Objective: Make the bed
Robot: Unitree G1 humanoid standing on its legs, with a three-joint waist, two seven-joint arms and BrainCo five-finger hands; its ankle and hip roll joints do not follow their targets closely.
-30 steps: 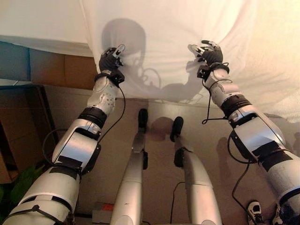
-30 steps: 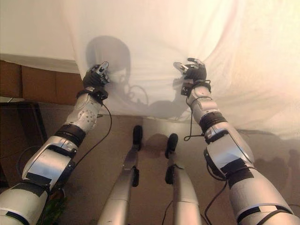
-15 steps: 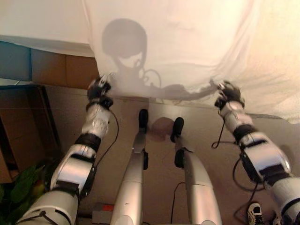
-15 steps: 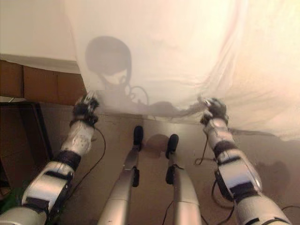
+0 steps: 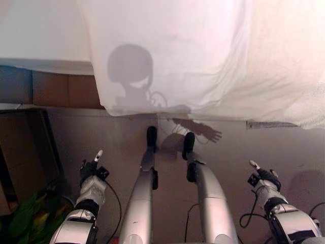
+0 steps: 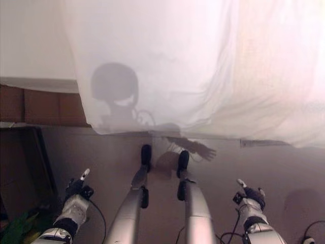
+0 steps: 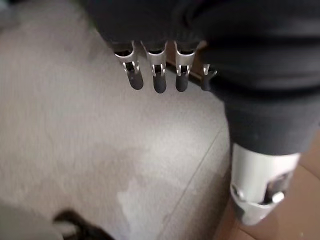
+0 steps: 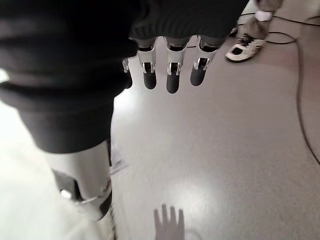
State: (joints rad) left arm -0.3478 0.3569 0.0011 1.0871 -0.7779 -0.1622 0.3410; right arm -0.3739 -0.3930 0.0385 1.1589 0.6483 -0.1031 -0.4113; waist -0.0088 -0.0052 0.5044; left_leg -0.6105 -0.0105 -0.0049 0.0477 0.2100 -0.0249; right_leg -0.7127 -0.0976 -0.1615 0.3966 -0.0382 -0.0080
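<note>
In the left eye view, the white sheet (image 5: 203, 56) is seen draped over the bed from 10 o'clock across to 3 o'clock, its lower edge hanging free just above the floor (image 5: 101, 137). A bare strip of mattress (image 5: 40, 35) is left uncovered at 10 o'clock, with the brown bed base (image 5: 56, 89) showing beneath it. The left hand (image 5: 90, 165) is held low at 7 o'clock and the right hand (image 5: 261, 175) at 5 o'clock, both well apart from the cloth. Nothing is gripped by either; the arms are judged to be lowered so that the sheet can hang by its own weight.

In the right eye view the same layout is given: the sheet's hem (image 6: 167, 129) crosses the middle, and the hands sit near the bottom corners.

In the left wrist view, the left hand's fingers (image 7: 159, 80) are shown straight and spread a little, with grey floor and some brown furniture beyond them. No cloth is held.

In the right wrist view, the right hand's fingers (image 8: 172, 75) are likewise extended and empty above the floor. A person's shoe (image 8: 242, 47) is seen at 1 o'clock, beside cables.

The sheet looks largely spread, though the uncovered strip suggests that further pulling toward 9 o'clock may be needed.
</note>
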